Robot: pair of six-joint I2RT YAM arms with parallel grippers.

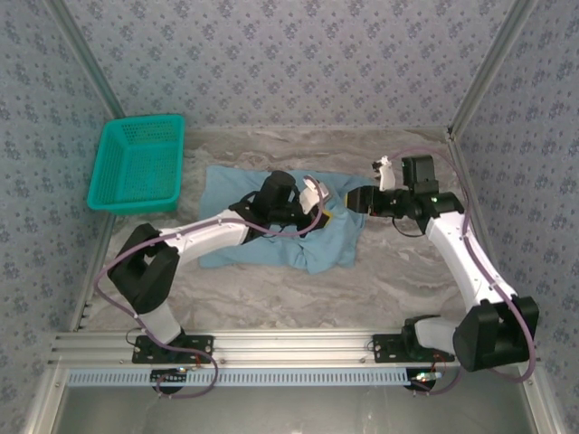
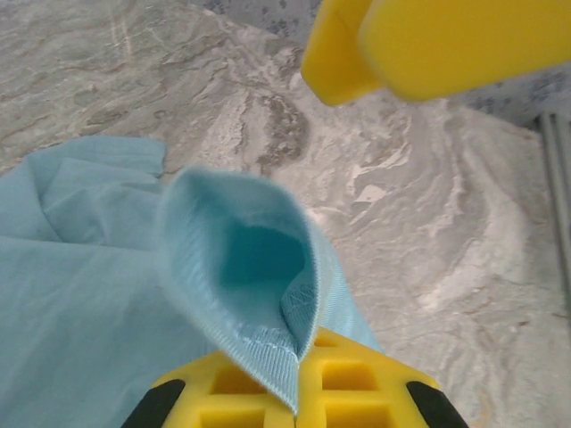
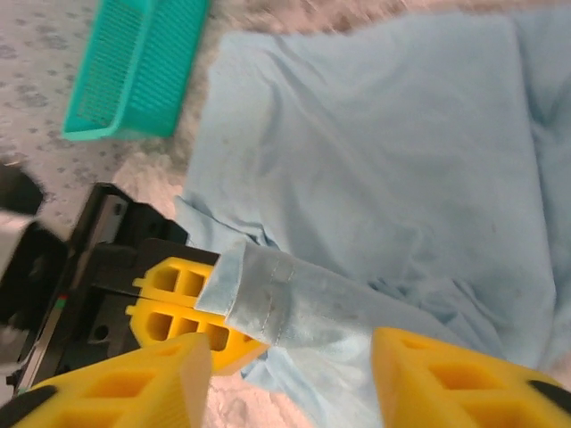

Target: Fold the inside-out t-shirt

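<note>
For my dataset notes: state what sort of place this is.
Probably a lab robot cell, not a home: patterned walls box in a marble-look table, and the left arm and right arm are bolted to a metal rail at its edge.

No readable text, no legible labels, brands, numbers or signs anywhere

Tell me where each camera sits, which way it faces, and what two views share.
Top external: above and behind the robot, looking down on the table; left arm and right arm show whole.
Left wrist: on the left arm, looking over its left gripper, shut on a ribbed t-shirt edge, toward the right gripper.
Right wrist: on the right arm, looking past its open right gripper across the t-shirt toward the teal basket.
Shared: both wrist views show the left gripper pinching that edge.
</note>
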